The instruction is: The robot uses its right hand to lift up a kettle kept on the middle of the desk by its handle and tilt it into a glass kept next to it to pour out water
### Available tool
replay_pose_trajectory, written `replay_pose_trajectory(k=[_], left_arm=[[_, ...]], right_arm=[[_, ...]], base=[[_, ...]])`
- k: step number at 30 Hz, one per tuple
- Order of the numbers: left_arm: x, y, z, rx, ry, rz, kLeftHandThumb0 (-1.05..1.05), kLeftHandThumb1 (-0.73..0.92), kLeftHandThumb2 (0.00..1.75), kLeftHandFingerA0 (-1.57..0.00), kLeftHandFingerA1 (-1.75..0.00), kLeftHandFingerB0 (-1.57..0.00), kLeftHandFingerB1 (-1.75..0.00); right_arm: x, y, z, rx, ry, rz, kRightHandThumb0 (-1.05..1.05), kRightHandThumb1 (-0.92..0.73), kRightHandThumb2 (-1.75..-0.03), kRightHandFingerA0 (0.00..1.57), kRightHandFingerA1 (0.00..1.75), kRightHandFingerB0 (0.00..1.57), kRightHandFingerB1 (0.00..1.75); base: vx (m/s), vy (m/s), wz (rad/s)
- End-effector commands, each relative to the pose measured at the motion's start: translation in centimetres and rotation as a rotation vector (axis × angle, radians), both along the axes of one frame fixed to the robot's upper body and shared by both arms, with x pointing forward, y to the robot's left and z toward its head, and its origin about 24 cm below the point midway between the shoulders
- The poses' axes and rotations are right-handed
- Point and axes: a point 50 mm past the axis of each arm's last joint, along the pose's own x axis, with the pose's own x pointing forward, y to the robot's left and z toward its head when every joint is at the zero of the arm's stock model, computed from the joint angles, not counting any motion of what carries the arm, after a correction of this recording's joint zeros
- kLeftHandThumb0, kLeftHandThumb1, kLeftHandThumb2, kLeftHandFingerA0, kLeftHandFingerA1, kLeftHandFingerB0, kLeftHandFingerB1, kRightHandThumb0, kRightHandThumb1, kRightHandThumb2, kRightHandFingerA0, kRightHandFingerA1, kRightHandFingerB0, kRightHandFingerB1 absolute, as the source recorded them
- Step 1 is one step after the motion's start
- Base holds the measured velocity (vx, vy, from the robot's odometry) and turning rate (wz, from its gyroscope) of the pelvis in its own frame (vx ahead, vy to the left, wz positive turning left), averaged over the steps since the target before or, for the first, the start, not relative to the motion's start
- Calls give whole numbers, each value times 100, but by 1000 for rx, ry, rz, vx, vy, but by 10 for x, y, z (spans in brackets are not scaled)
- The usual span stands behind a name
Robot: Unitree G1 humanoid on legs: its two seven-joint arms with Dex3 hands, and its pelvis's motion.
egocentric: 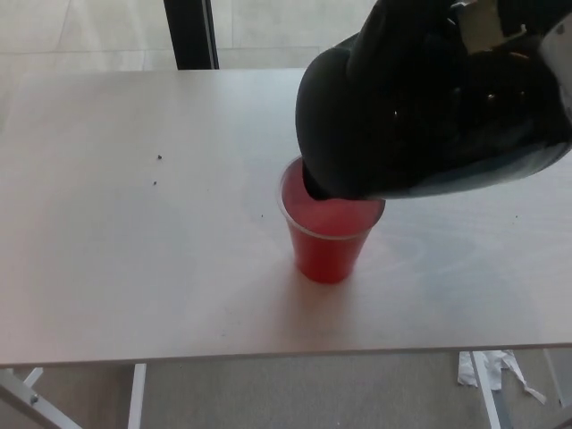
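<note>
A black kettle (402, 116) hangs tilted steeply to the left above the pale desk (134, 250). Its spout (315, 186) dips just inside the rim of a red translucent cup (328, 246), which stands upright on the desk and holds some liquid. No stream of water can be made out. My right hand (534, 43) comes in at the top right, shut on the kettle's handle; its black fingers blend with the kettle body. My left hand does not show.
A black post (189, 34) stands behind the desk's far edge. Two small dark specks (159, 158) lie on the left half of the desk. Scraps of white paper (492, 368) lie on the floor beyond the front edge.
</note>
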Motion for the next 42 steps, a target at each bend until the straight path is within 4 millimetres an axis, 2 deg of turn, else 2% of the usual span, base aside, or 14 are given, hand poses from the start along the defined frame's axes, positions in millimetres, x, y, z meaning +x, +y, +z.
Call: replay_pose_trajectory(k=[1, 6, 7, 8, 19, 23, 25, 26, 28, 34, 36, 40, 41, 42], left_arm=[[1, 4, 6, 8, 19, 11, -71, 78, 63, -63, -56, -37, -49], [2, 3, 8, 12, 11, 2, -73, 77, 63, -62, -57, -36, -50], [2, 2, 7, 4, 7, 11, -72, 76, 63, -61, -56, -36, -49], [1, 2, 7, 4, 7, 5, -73, 77, 63, -60, -56, -35, -49], [3, 1, 6, 4, 15, 3, -71, 78, 63, -63, -57, -35, -48], [1, 0, 5, 6, 13, -4, -71, 78, 63, -61, -56, -36, -48], [0, -1, 4, 3, 24, 1, -71, 78, 63, -62, -58, -37, -49], [-1, -1, 4, 10, 26, 10, -70, 79, 63, -62, -58, -38, -49], [-5, 0, 3, -2, 22, 21, -71, 78, 63, -61, -56, -37, -49], [-9, 2, 1, 0, 31, 21, -72, 79, 63, -62, -55, -37, -48], [-9, 1, 1, -4, 33, 22, -72, 79, 63, -63, -57, -37, -49], [-12, 1, 0, -6, 27, 24, -73, 78, 63, -62, -58, -37, -50], [-12, 0, 0, -10, 28, 26, -73, 79, 64, -61, -57, -36, -49], [-13, 0, 0, -12, 29, 27, -73, 79, 64, -61, -57, -36, -49]], right_arm=[[-9, 14, -1, -148, -128, 87, -19, -45, -100, 90, 175, 67, 175], [-13, 19, -3, -177, -150, 117, -21, -39, -102, 94, 175, 71, 175], [-14, 23, -6, -181, -170, 133, -28, -33, -109, 125, 145, 109, 137], [-14, 26, -8, -199, -196, 146, -22, -29, -113, 98, 175, 81, 175], [-19, 45, -19, -228, -116, 212, -20, -34, -122, 107, 175, 86, 161], [-17, 42, -20, -221, -118, 194, -15, -30, -120, 106, 175, 81, 171], [-15, 38, -20, -221, -118, 175, -14, -31, -118, 106, 175, 82, 168], [-12, 33, -19, -225, -122, 162, -12, -32, -104, 102, 175, 78, 169], [-7, 23, -18, -206, -108, 122, -17, -33, -107, 98, 175, 73, 173], [5, 4, -11, -167, -81, 47, -19, -45, -94, 89, 175, 66, 175], [9, -8, -4, -155, -67, -20, -22, -49, -89, 89, 175, 68, 161], [16, -27, 1, -79, -60, -88, -20, -53, -86, 88, 175, 72, 157], [16, -31, 0, -73, -63, -110, -22, -55, -84, 89, 175, 77, 119], [16, -32, 0, -71, -63, -119, -22, -55, -84, 89, 175, 77, 119]], base=[[0, 0, 0], [0, 0, 0], [0, 0, 0], [0, 0, 0], [0, 0, 0], [0, 0, 0], [0, 0, 0], [0, 0, 0], [0, 0, 0], [0, 0, 0], [0, 0, 0], [0, 0, 0], [0, 0, 0], [0, 0, 0]])
